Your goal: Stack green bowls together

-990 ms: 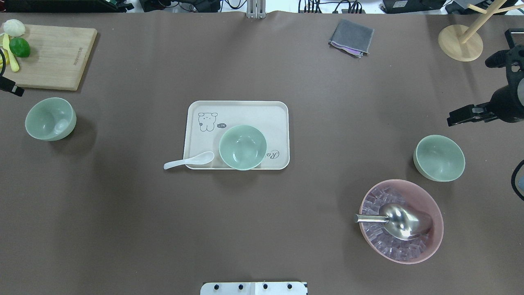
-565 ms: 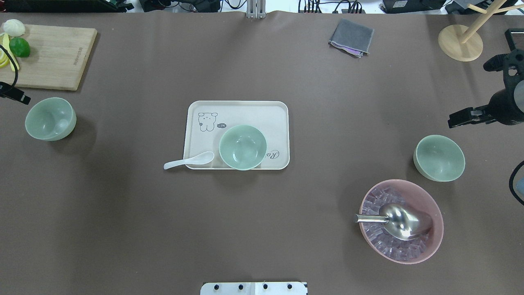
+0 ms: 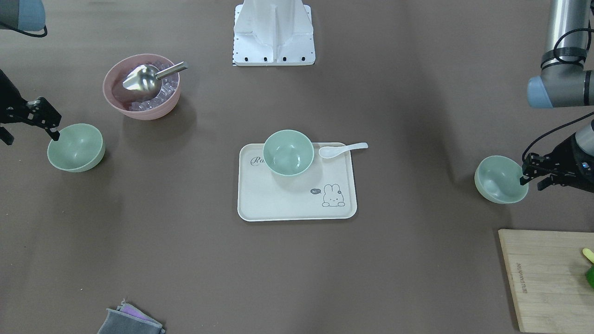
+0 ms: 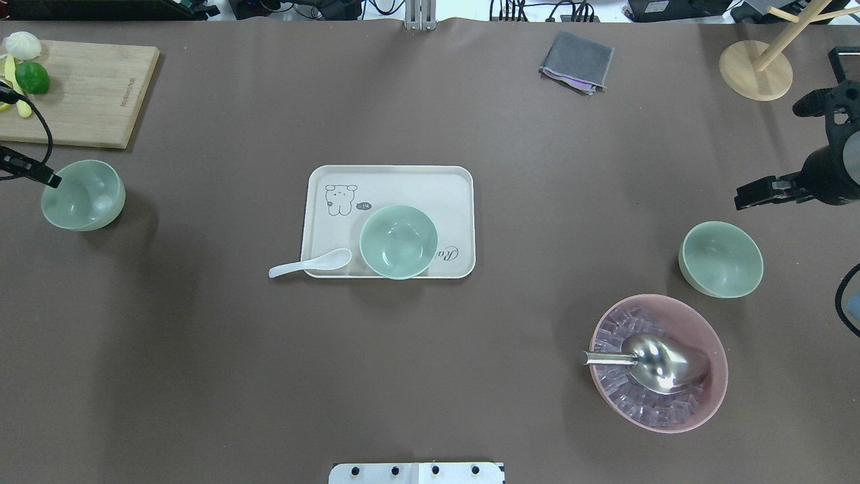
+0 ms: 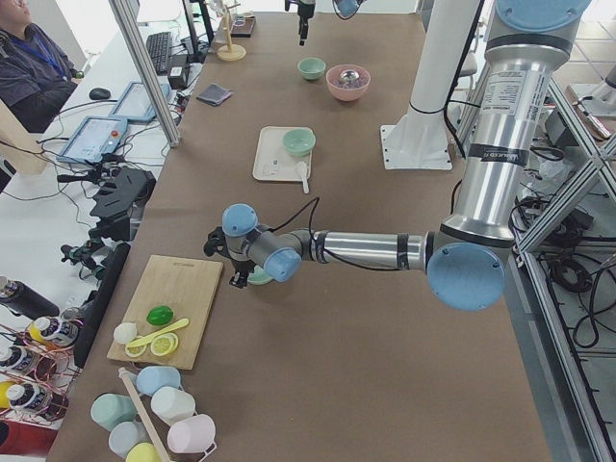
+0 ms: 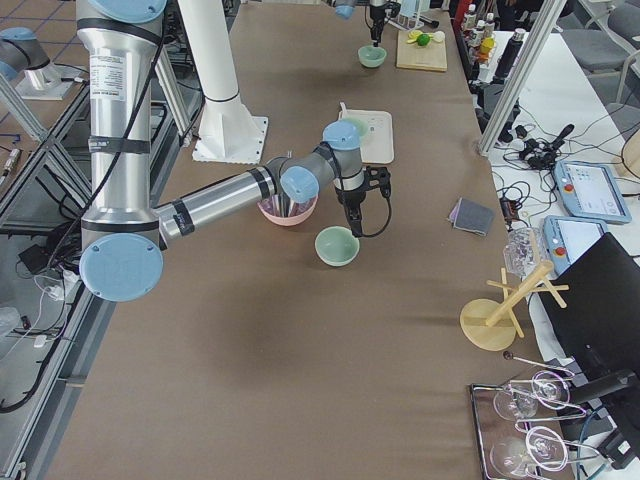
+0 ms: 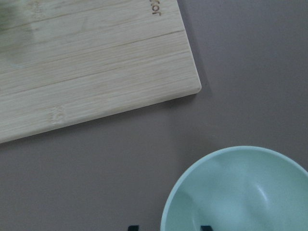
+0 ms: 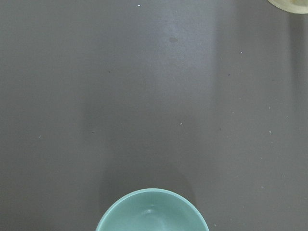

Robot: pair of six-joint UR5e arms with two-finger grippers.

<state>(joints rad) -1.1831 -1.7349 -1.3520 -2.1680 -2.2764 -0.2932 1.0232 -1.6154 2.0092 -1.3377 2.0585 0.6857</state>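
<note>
Three pale green bowls are set apart. The left bowl (image 4: pixel 82 195) (image 3: pixel 500 185) (image 7: pixel 240 192) sits near the cutting board. The middle bowl (image 4: pixel 398 241) (image 3: pixel 287 152) stands on the cream tray (image 4: pixel 390 185). The right bowl (image 4: pixel 720 259) (image 3: pixel 75 147) (image 8: pixel 151 214) sits by the pink bowl. My left gripper (image 4: pixel 30 171) (image 3: pixel 533 175) is open, its fingertips (image 7: pixel 207 227) straddling the left bowl's outer rim. My right gripper (image 3: pixel 30 136) (image 4: pixel 746 196) is open and empty, hovering above the right bowl's outer edge.
A white spoon (image 4: pixel 310 262) lies across the tray's corner. The pink bowl (image 4: pixel 699 323) holds ice cubes and a metal scoop (image 4: pixel 662 363). A wooden cutting board (image 4: pixel 87 91) with fruit, a grey cloth (image 4: pixel 576 60) and a wooden stand (image 4: pixel 756 70) lie at the table's far side.
My left gripper has moved from beside the cutting board down to the left bowl's rim. My right gripper has shifted only slightly. The bowls have not moved.
</note>
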